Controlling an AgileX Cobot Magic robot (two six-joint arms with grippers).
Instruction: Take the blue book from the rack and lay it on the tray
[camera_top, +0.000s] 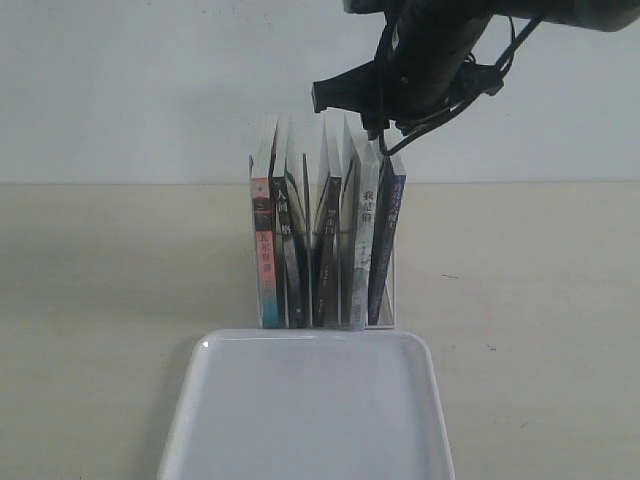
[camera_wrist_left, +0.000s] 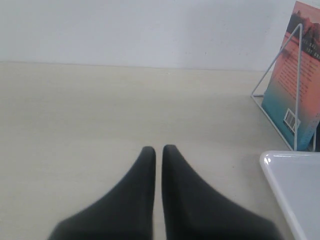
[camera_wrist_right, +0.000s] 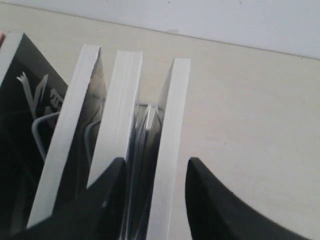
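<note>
Well, the right jaws hang over the right end of the rack, moderately spread and holding nothing, with the top edge of the blue book between them. In the right wrist view the book sits closer to the outer finger than to the inner one, which is by the top edge of the neighbour book. Whether either finger touches the pages I cannot tell. The blue book stands upright in the last slot, its spine facing the tray, which lies on the bench just in front of the rack.

I'd say the step in hand is the pinch. To do it well, close squarely on that one book's top edge. Keep the inner finger clear of the neighbour and the divider, and go deep enough that a thin paperback won't slip. Then lift straight up before swinging toward the tray.

The left jaws rest nearly closed and empty, low over the bench, well apart from the books.
</note>
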